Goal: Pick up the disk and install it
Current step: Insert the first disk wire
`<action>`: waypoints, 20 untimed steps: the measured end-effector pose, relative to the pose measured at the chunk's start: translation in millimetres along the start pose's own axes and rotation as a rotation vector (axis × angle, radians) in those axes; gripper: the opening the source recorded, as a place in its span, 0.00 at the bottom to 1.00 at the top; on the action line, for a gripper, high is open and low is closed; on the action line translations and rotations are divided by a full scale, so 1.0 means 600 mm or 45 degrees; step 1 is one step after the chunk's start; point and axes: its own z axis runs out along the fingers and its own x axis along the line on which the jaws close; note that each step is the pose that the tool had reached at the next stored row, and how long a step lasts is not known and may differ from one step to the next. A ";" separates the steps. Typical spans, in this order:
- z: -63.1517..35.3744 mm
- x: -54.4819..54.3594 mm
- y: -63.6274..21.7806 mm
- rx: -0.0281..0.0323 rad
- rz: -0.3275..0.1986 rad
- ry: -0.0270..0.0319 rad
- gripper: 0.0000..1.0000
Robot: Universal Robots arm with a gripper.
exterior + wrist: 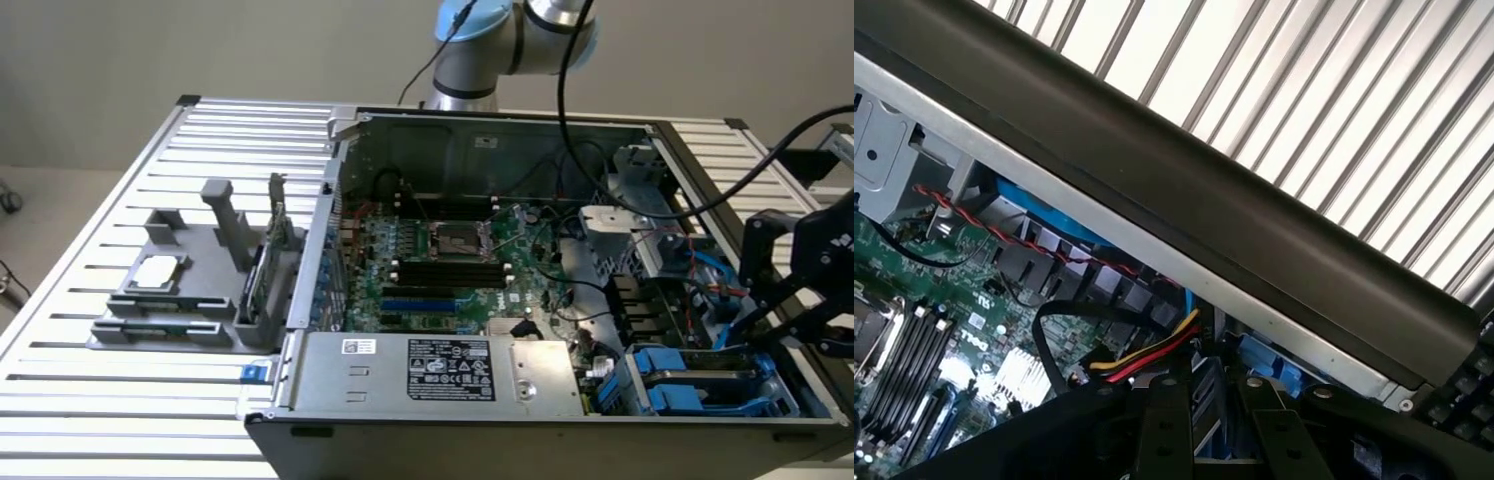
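Black gripper (763,325) hangs at the scene's right, just above the disk (701,384); it is part open. The disk lies in the near right corner of the computer case (534,432), silver metal framed by a blue carrier. I judge it dense, stiff and shock-sensitive, its plate slick, so the carrier's long sides are the sounder hold. Room is tight: case walls right and near, power-supply box (441,370) left, loose cables (718,280) beyond
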 end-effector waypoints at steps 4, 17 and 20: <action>0.000 -0.001 0.001 0.0004 0.000 -0.0001 0.24; -0.001 -0.001 0.001 0.0030 0.000 0.0011 0.11; -0.010 0.000 0.000 0.0029 0.000 0.0016 0.11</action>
